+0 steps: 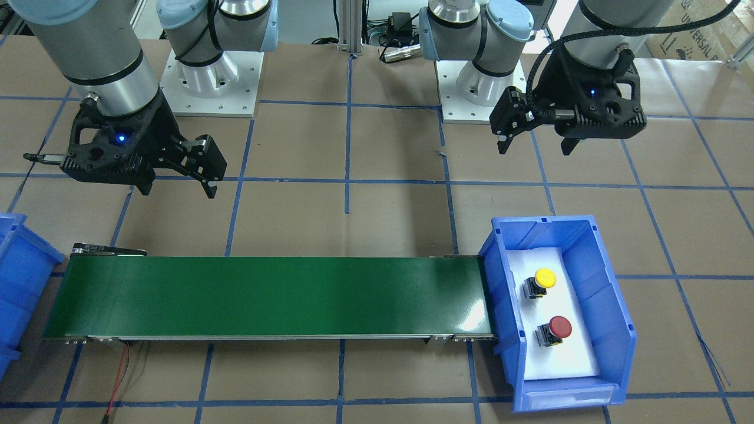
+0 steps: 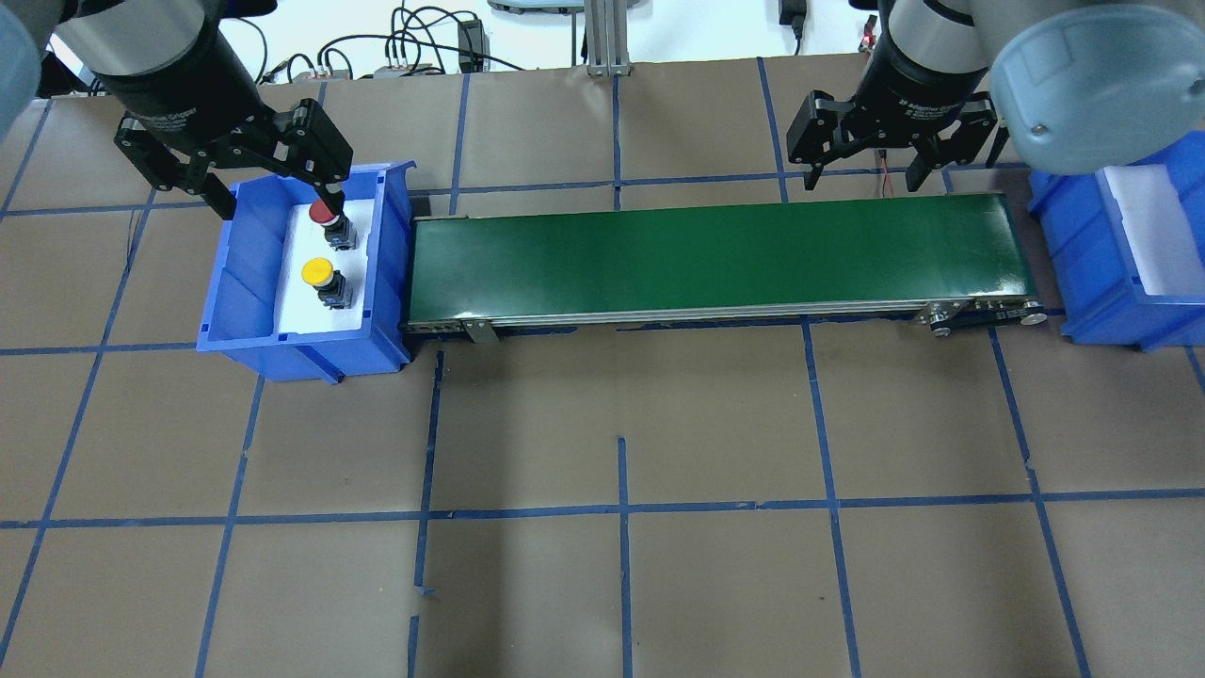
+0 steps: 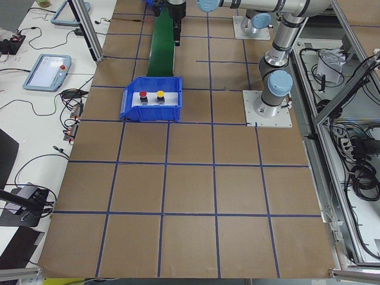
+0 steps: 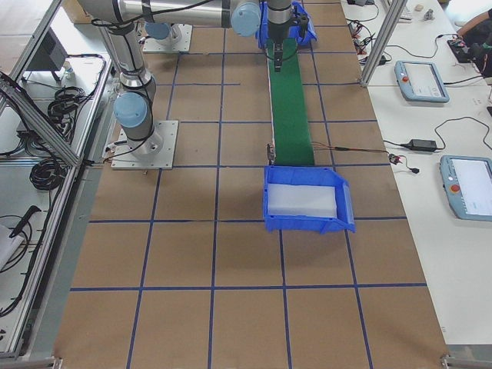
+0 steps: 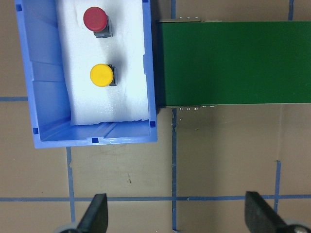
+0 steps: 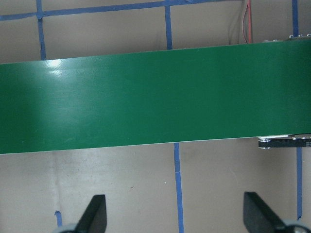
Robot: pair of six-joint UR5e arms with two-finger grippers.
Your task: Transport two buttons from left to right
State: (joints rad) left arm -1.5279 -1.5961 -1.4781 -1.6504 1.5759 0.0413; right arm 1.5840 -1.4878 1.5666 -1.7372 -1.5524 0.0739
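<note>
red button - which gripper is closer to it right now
Left. The left gripper hovers open on the robot's side of the blue bin holding the red button; the right gripper hangs open near the other end of the conveyor.

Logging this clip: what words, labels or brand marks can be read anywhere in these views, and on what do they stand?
"UNIVERSAL": on the cardboard box beyond the robot's base; the rest is cut off or blurred.
White print on the body of the left claw and of the right claw: too blurred to read.
Screens of the tablets on the side tables: too small to read.
</note>
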